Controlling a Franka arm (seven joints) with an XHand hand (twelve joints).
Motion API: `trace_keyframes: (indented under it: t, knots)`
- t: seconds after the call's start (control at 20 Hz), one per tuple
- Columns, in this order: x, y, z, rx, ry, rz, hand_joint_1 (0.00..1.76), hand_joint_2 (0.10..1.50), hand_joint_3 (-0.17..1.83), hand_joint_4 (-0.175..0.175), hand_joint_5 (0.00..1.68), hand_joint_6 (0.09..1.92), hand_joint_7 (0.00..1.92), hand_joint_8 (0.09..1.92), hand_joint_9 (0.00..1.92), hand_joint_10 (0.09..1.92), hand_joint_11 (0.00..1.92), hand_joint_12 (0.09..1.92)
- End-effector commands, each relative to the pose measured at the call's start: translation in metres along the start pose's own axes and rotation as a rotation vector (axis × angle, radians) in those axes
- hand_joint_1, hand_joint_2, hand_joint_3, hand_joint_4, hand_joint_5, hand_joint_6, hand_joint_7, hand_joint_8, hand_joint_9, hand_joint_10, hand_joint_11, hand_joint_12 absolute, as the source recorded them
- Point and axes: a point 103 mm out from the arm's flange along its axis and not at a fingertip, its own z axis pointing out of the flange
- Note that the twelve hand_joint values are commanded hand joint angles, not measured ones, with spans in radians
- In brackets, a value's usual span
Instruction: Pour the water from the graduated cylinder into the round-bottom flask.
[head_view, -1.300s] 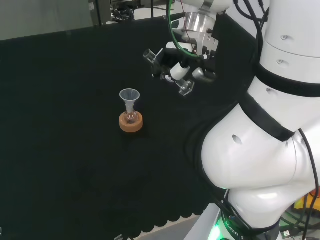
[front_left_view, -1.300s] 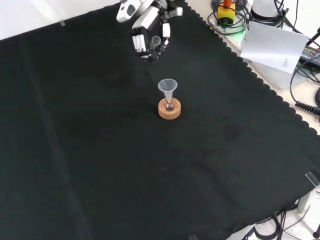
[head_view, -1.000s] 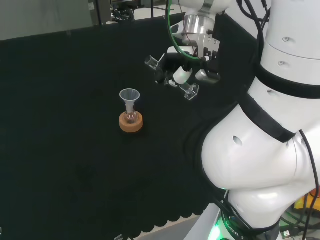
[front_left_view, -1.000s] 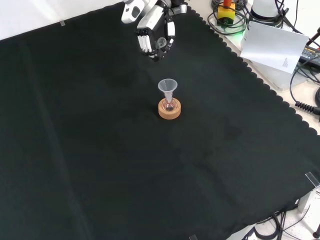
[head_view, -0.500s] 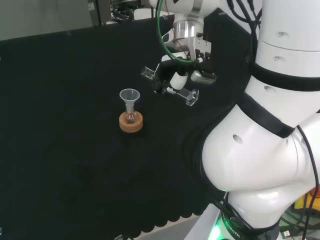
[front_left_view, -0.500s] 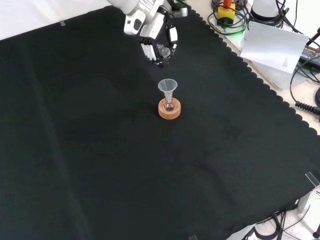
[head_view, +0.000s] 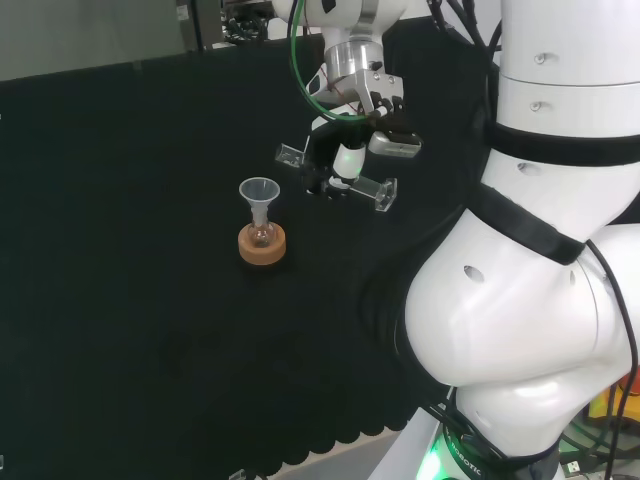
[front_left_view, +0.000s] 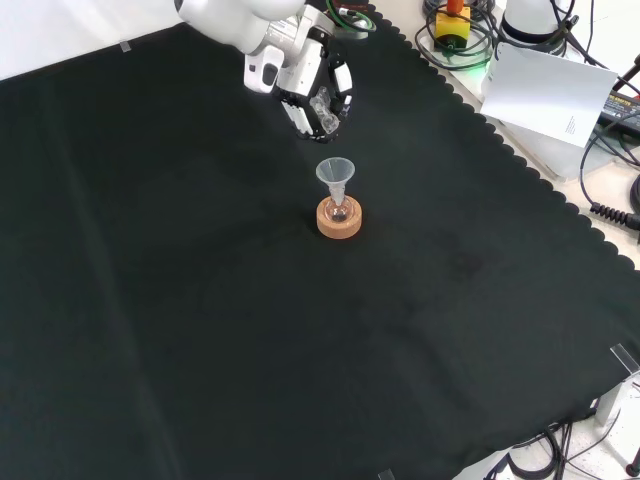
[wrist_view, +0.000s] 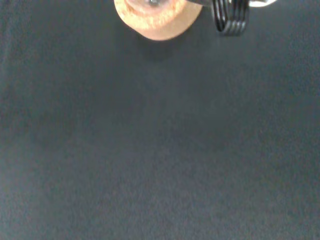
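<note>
Left of centre in the head view we have the round-bottom flask (head_view: 261, 236) on its cork ring (head_view: 262, 245), a funnel (head_view: 260, 190) in its neck. Just right of it, the hand (head_view: 335, 160) has swung in closer, fingers curled round the graduated cylinder (head_view: 340, 176), now lying nearly level. We judge the pour is about to start, mouth not yet over the funnel.

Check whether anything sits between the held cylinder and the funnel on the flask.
Nothing visible does. The hand holds the cylinder tilted just right of the funnel in the head view, with bare cloth between them.
</note>
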Motion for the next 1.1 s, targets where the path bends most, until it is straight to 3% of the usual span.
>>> trace_keyframes:
  t: [0.05, 0.65, 1.1]
  knots:
    - [0.006, -0.001, -0.001, 0.075, -0.048, 0.053, 1.46, 0.90, 0.74, -0.111, 0.85, 0.86, 0.82, 0.77, 1.10, 0.47, 0.99, 0.87]
    - [0.014, 0.007, -0.002, 0.176, -0.085, 0.157, 1.46, 0.90, 0.74, -0.108, 0.84, 0.86, 0.82, 0.77, 1.10, 0.48, 0.99, 0.87]
    - [0.019, 0.006, -0.007, 0.218, -0.112, 0.201, 1.46, 0.90, 0.74, -0.108, 0.84, 0.87, 0.82, 0.77, 1.10, 0.48, 0.99, 0.87]
